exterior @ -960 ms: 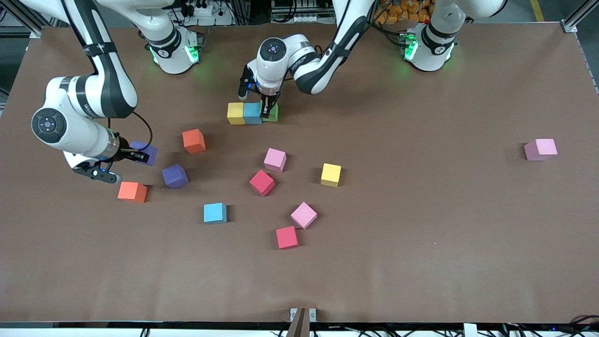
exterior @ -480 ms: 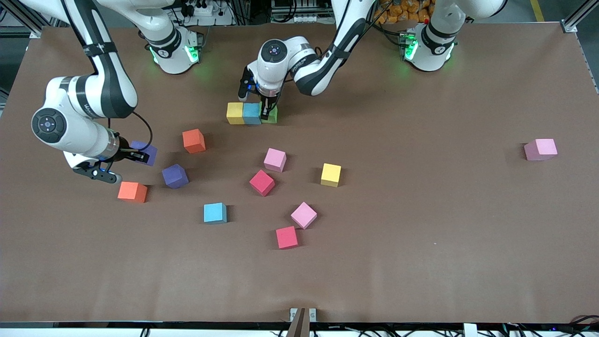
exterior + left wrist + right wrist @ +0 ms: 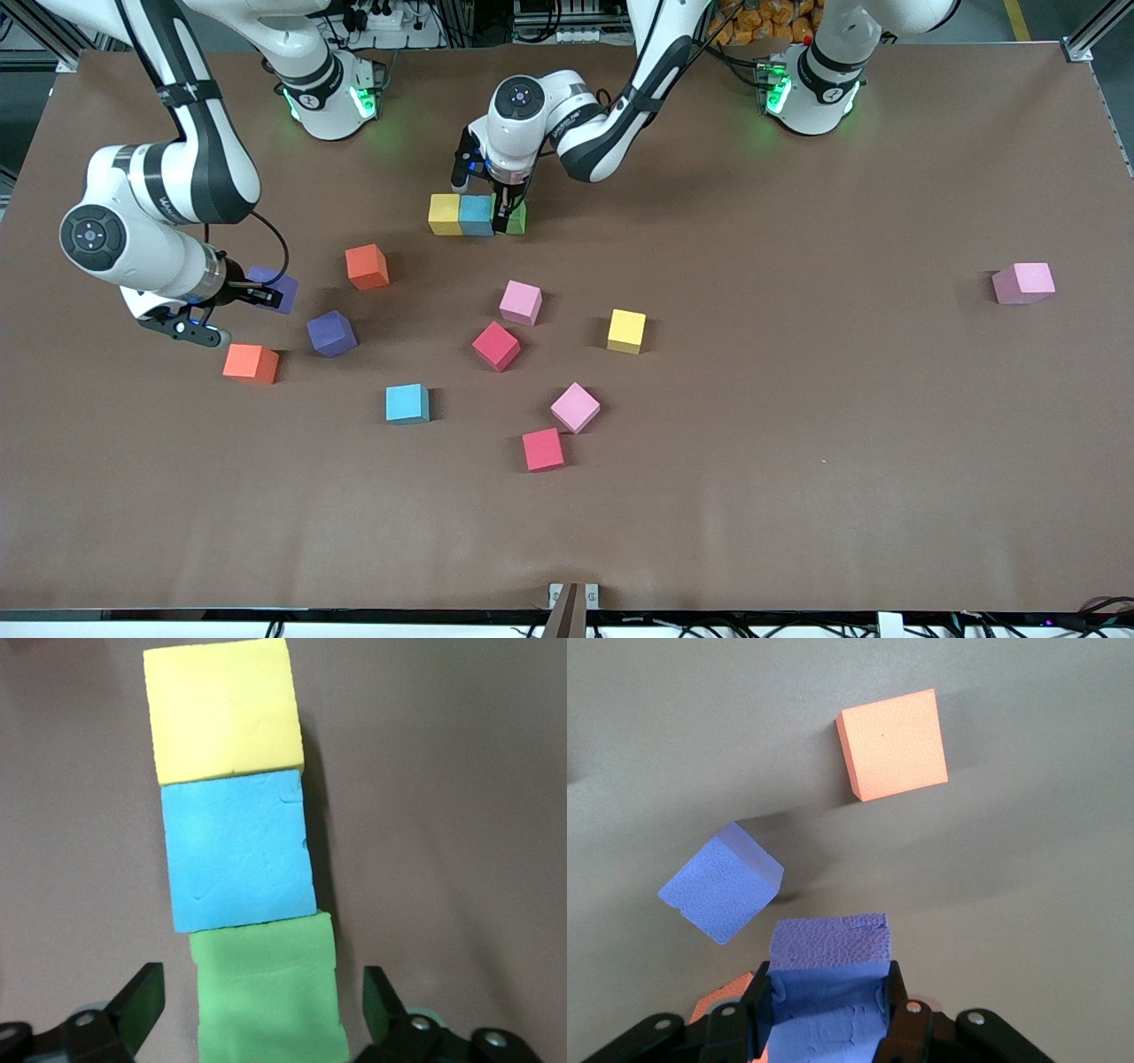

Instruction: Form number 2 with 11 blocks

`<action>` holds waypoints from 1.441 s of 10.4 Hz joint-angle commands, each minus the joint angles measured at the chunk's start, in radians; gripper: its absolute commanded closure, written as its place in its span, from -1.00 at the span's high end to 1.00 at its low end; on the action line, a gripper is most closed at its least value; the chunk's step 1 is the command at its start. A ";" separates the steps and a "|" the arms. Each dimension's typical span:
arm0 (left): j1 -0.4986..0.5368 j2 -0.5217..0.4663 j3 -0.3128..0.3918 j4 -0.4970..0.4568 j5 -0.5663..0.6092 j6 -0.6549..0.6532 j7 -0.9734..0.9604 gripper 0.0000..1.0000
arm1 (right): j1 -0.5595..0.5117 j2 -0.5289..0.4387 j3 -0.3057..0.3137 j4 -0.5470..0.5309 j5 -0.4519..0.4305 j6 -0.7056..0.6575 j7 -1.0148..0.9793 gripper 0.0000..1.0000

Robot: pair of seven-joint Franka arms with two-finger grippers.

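Blocks (image 3: 477, 214) start a row at the bench's (image 3: 797, 443) robot edge; my left tool (image 3: 263, 1010) gapes astride green, right tool (image 3: 824, 1010) pinches purple. Soft, light foam, I'd grip flat sides.

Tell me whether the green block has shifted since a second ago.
Yes, slightly. In the front view the green block has closed up against the blue block of the row, and the left gripper stands open around it.
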 commanded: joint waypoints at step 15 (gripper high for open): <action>0.294 -0.438 0.084 -0.037 0.069 -0.652 0.046 1.00 | 0.467 0.090 0.079 0.034 0.241 0.171 0.144 -1.00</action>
